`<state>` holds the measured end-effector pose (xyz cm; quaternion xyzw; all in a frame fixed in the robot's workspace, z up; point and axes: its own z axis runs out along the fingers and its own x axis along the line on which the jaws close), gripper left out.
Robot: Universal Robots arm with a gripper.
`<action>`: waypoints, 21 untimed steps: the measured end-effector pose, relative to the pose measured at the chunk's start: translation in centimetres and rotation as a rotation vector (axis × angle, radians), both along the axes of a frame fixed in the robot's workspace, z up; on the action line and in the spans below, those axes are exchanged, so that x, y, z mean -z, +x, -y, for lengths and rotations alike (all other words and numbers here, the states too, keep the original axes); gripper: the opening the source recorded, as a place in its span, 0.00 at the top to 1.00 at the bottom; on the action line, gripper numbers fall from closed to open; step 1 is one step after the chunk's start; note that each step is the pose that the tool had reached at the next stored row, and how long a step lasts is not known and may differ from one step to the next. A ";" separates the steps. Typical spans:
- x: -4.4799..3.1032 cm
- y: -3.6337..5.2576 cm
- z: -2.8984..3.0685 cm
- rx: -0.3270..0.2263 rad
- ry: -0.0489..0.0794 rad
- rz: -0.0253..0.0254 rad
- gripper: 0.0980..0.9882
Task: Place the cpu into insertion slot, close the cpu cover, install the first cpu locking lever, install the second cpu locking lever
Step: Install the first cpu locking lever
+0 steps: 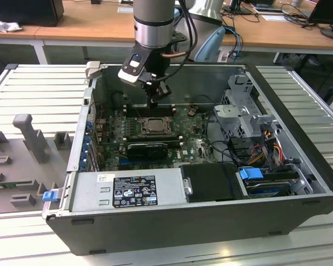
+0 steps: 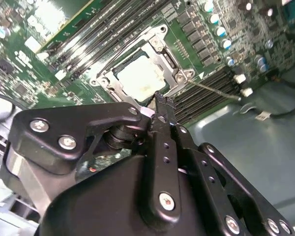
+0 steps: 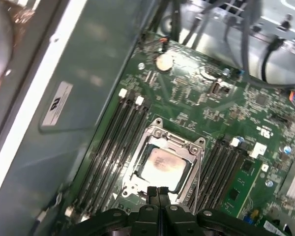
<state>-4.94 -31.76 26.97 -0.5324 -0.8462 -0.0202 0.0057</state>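
The chip (image 3: 162,164) sits flat in the socket (image 3: 132,184) on the green board. The cover frame (image 3: 177,140) lies down over its edges, so the step in hand appears to be the locking levers. One thin lever (image 2: 214,88) juts from a corner of the socket out over the memory slots (its far end looks free, not caught under any hook).

The fingers (image 3: 153,192) are pressed together with nothing between them. Their tips hang just beside the socket's edge, near the corner where that lever is rooted. Whether they touch the frame cannot be told.

To do this step well:
- Bear on the lever with the side of the closed tips.
- Press it down first, then sideways under its catch.
- Stay clear of the chip's pale face and of the slot clips nearby.
- Check that the frame lies level before loading the lever.
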 end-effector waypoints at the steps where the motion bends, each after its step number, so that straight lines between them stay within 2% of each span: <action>1: 0.02 0.00 0.00 -0.013 0.000 -0.0020 0.99; 5: 0.13 0.00 0.00 -0.058 0.000 -0.0069 0.99; 8: 0.25 0.00 0.00 -0.148 0.000 -0.0100 0.99; 15: 0.29 0.00 0.00 -0.313 -0.001 -0.0102 0.99; 19: 0.32 0.00 0.00 -0.451 -0.002 -0.0102 0.99; 21: 0.31 -0.04 0.00 -0.482 -0.002 -0.0102 0.99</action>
